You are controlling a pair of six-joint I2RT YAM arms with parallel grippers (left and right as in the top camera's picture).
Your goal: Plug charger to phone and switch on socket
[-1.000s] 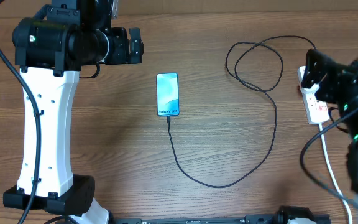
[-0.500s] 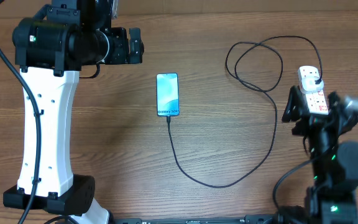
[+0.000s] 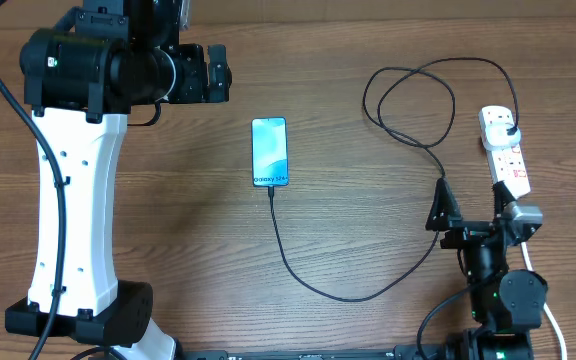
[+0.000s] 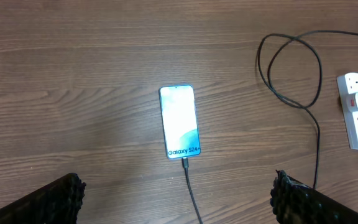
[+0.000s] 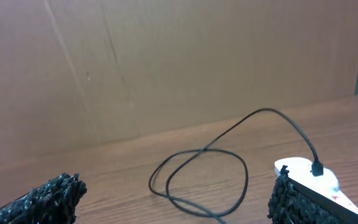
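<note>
Black charger point(image 3: 423, 255), light-blue phone point(image 3: 270, 151)

The wooden table point(image 3: 368, 60) is lit evenly and diffusely from above. Only a faint, soft-edged shadow is noted beside the left arm point(image 3: 73, 200). The phone point(image 3: 270, 151) screen is rendered bright and slightly washed out. The white socket point(image 3: 506, 150) is close to overexposure. The right wrist view is recorded softer and dimmer, with the right gripper's fingertips point(image 5: 48, 199) dark and blurred.

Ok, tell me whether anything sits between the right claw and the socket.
Nothing visible does. The right claw sits open just short of the socket's near end; the charger cable passes off to one side, by one finger.
</note>
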